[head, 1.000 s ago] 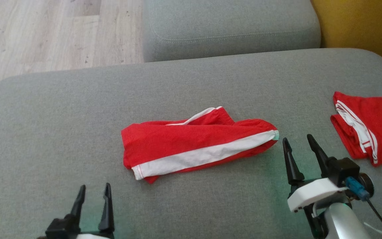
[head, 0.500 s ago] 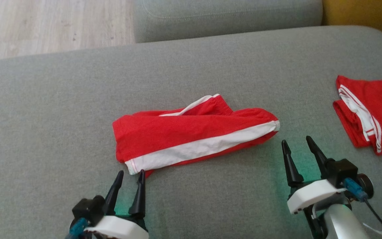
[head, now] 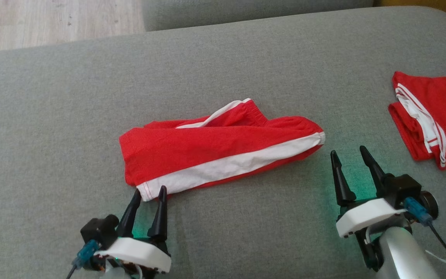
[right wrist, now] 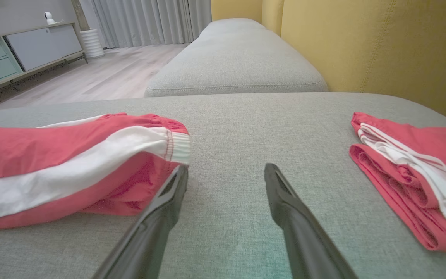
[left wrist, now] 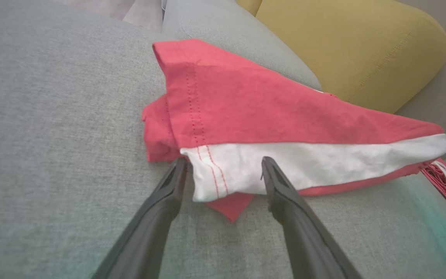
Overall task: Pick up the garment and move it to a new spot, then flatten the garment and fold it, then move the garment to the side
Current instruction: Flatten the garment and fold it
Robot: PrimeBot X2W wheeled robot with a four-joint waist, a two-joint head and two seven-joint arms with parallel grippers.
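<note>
Your left gripper [head: 150, 190] straddles the garment [head: 223, 155] at its white hem corner, released; right gripper [head: 347, 150], also released, sits near the waistband. Soft, light, floppy cloth, I'd say: pinch those ends

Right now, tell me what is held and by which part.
Nothing is held: left jaws open, flanking the garment's white-striped corner; right jaws open beside it.
</note>
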